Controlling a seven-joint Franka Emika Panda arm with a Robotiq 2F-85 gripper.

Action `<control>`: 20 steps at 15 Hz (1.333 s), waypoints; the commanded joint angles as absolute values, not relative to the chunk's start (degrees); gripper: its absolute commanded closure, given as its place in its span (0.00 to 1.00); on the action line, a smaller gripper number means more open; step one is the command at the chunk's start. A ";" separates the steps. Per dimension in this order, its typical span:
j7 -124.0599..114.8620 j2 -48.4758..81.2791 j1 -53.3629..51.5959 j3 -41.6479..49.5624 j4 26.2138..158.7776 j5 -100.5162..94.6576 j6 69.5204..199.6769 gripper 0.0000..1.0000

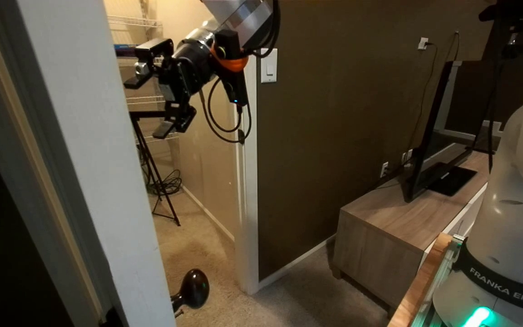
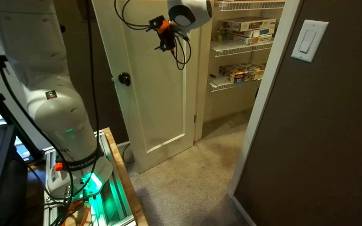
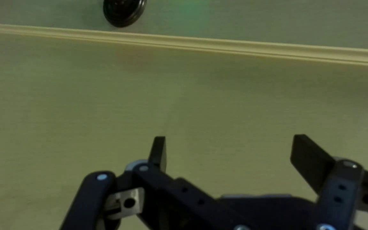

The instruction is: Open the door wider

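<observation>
The white door (image 2: 159, 106) stands ajar, swung out into the room, with its round black knob (image 2: 124, 78) near the free edge. In an exterior view the door's near edge (image 1: 80, 136) fills the left side, with the knob (image 1: 194, 288) low down. My gripper (image 1: 149, 106) is high above the knob, on the knob's side of the door, fingers pointing toward the panel. In the wrist view the open, empty fingers (image 3: 230, 143) face the flat door panel (image 3: 171, 95); the knob (image 3: 124, 11) shows at the top edge. Whether a fingertip touches the door cannot be told.
The doorway's white frame (image 2: 262, 106) and the brown wall (image 1: 325, 136) stand beside the door. Inside the closet are wire shelves with boxes (image 2: 244, 73) and a black tripod (image 1: 152, 168). A low wooden cabinet (image 1: 379, 254) carries a television (image 1: 431, 131).
</observation>
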State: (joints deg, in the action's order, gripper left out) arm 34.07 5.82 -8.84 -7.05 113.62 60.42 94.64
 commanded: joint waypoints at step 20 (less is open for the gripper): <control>0.39 -32.57 -4.25 -5.41 132.23 33.78 101.71 0.00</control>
